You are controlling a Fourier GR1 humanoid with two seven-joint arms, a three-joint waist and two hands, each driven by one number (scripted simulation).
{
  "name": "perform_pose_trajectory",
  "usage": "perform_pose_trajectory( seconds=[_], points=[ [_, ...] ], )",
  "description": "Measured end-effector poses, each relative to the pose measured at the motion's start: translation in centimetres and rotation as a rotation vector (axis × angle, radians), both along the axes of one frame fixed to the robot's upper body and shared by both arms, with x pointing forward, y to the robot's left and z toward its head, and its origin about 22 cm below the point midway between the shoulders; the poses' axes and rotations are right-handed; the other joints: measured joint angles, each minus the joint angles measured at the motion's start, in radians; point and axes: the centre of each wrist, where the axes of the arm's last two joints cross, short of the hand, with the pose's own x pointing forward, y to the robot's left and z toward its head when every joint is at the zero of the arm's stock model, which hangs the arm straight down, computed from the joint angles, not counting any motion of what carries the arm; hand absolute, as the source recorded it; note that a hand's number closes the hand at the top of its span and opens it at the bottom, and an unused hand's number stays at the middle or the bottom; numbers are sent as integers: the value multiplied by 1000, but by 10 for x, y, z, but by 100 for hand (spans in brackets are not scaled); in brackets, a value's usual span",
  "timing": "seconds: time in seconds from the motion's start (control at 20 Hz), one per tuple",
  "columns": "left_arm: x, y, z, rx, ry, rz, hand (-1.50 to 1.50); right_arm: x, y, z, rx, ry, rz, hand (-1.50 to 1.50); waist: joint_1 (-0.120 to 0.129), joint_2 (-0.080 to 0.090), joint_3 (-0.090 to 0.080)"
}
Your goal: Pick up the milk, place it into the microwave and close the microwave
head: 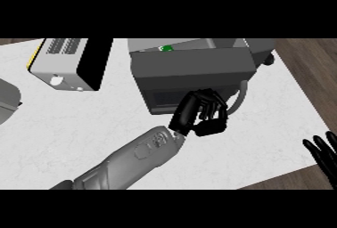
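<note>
The microwave [191, 67] sits back on the counter [79, 129], and the left hand [204, 116], fingers curled on nothing, is against its door [164, 95]: closing looks the step in hand, calling for a push till it seats. The right hand [324, 149] rests open at the right edge; the milk is unseen, presumably inside, and one green speck [166, 48] is unidentifiable.

The white marbled counter [79, 129] fills most of the view, with a wood surface [309, 67] showing beyond its right edge. A grey microwave [191, 67] stands at the far middle. A pale box appliance [63, 62] with a black side sits far left, apart from it. A grey rounded object [6, 100] is cut off by the left edge.
</note>
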Motion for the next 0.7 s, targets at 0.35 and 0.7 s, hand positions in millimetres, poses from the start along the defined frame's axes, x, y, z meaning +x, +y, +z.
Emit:
perform_pose_trajectory(
  seconds=[0.35,0.7],
  points=[
    [23,4,11,-55,12,51,150,2,-1,12,-3,-9,2,-150,-19,11,1],
    [24,6,11,-127,38,56,150,5,-2,23,1,-27,4,-150,-28,11,2]
  ],
)
